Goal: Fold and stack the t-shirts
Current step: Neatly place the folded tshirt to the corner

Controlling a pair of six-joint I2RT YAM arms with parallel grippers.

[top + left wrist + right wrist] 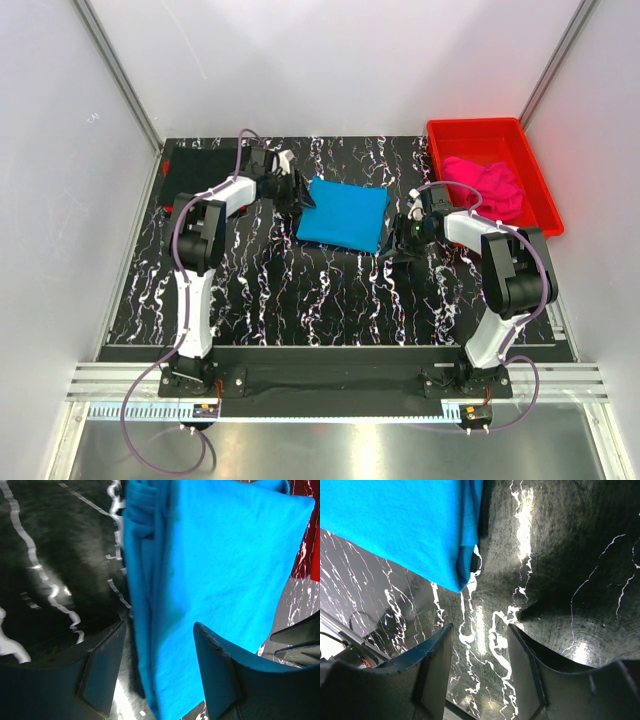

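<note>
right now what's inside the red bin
The red bin holds a crumpled hot pink t-shirt, heaped toward its near left side. The far end of the floor is bare. Whatever may lie under the shirt is covered and cannot be seen.

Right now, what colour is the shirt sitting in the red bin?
Hot pink; the shirt in the red bin shows best in the top external view.

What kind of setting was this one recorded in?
Probably a lab robot cell, not a home: plain white walls on aluminium framing enclose a black marbled table, left arm and right arm bolted at a front rail, a red bin holding a pink shirt.
</note>
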